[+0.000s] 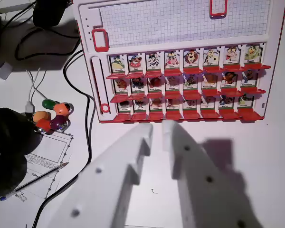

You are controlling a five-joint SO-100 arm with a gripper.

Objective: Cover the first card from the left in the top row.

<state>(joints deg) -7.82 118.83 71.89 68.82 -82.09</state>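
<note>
Gripper [156, 130]: white, at 6 o'clock; jaws slightly parted, holding nothing
Board [180, 28]: red-framed (three card rows), at 12 o'clock on the white table [256, 156]
Target card [117, 63]: top row's 9 o'clock end; upright, uncovered
Black cable [89, 118]: at 9 o'clock beside the board

Left of the board: black cables [88, 123] snake across the white table [256, 161]. Cluster of coloured balls [52, 115], orange, green, red, purple. Pen [38, 178] lying on a printed sheet [50, 154]. Dark rounded object [7, 147], blurred, partly overlapping the sheet.
</note>
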